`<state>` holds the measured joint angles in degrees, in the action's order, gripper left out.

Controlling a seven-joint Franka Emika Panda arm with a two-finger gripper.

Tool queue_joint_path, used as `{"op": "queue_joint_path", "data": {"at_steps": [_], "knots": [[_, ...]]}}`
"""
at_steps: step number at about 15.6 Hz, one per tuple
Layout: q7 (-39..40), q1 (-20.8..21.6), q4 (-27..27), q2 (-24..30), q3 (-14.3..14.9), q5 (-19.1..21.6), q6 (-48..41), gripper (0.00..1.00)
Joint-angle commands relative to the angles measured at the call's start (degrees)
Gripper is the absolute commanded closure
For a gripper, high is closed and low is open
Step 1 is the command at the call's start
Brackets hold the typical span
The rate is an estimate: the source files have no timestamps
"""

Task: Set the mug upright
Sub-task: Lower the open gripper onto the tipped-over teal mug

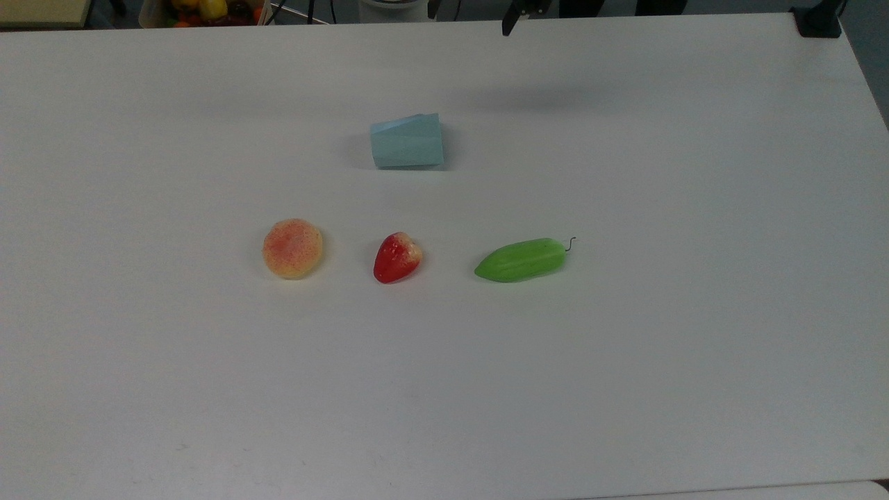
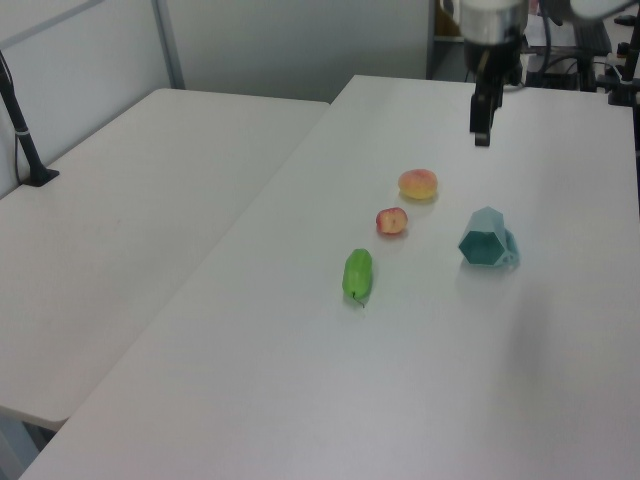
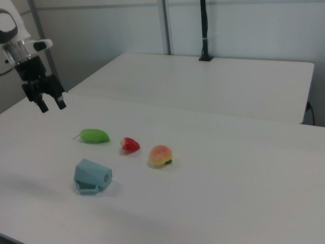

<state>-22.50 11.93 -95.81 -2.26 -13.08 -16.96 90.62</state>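
The tool [image 3: 51,104] hangs above the table [image 3: 213,193] with its two fingers spread apart, grasping nothing, well apart from the mug [image 3: 92,176]. The mug lies on its side behind a row of peach [image 1: 292,248], strawberry [image 1: 396,257] and green fruit [image 1: 521,260].
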Motion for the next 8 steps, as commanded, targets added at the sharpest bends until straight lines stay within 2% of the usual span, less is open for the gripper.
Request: {"op": "queue_joint_path", "data": {"at_steps": [1,5,8], "knots": [[-7.5,2.8,-6.9,-0.3,-0.2,-4.0,5.1,0.0],[-12.4,3.6,-14.7,-0.6,-0.5,-8.8,11.7,0.0],[-15.5,3.6,-17.2,-2.7,-0.5,-12.6,14.1,0.0]]}}
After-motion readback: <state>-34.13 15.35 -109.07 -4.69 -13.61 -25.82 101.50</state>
